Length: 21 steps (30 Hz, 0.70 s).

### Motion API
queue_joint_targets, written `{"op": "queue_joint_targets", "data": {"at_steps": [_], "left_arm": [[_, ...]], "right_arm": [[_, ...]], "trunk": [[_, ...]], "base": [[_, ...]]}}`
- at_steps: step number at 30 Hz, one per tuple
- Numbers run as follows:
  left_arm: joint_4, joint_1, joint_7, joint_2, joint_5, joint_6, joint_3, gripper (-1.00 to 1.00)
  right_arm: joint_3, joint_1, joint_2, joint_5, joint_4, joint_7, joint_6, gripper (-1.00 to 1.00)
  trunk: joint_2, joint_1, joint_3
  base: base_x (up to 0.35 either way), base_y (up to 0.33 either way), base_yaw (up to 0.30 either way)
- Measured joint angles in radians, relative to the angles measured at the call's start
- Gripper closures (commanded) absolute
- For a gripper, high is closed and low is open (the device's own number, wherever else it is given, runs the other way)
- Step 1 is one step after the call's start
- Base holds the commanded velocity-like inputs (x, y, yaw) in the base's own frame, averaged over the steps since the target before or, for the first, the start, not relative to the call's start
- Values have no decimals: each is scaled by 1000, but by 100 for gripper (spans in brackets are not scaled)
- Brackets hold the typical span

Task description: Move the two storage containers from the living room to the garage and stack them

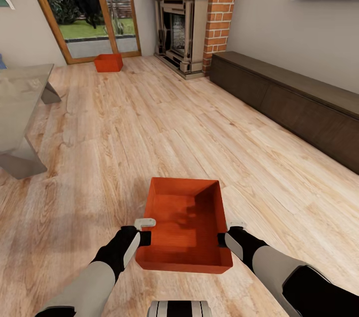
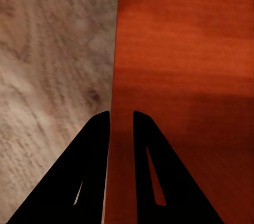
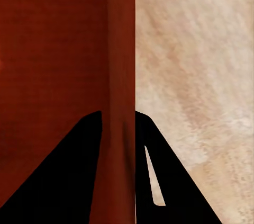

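The near orange-red rectangular open-top bin [image 1: 187, 224] sits squarely between the two arms, low in front of the robot over the light wood plank floor [image 1: 149, 132], its long axis running straight away from the trunk toward the fireplace wall. That lie is what the coming move depends on: each long side wall faces one arm, so neither arm is nearer and the load is shared evenly. The left pincer [image 1: 144, 238] meets the bin's left wall near its close corner, and in the left wrist view its two dark fingers [image 2: 95, 171] straddle the wall's upper edge, narrowed down onto it. The right pincer [image 1: 223, 239] does the same on the opposite wall, one finger [image 3: 74, 171] inside the bin and one outside, clamped on the rim. Whether the bin is lifted off the planks or resting on them I cannot tell. The second orange-red bin [image 1: 108, 62] lies well apart, on the floor by the glass patio door [image 1: 82, 7], left of the brick fireplace [image 1: 192, 17]. A long dark low cabinet [image 1: 289, 102] lines the right-hand wall, and a glass coffee bench [image 1: 22, 92] stands at the left.
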Motion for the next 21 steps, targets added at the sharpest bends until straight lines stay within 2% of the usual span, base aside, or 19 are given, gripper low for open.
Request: {"op": "queue_joint_targets", "data": {"at_steps": [4,18,21], "left_arm": [[0,0,0,0,0,0,-1,100],[-1,0,-3,0,-7,3,1,100],[-1,0,-3,0,-7,3,1,100]], "right_arm": [[-1,0,-1,0,0,0,1,100],[3,0,-1,-7,0,0,0,100],[3,0,-1,-7,1,1,0,100]], "trunk": [[0,0,0],[3,-6,54],[24,-18,63]], "base": [[0,0,0],[0,0,0],[0,0,0]]}}
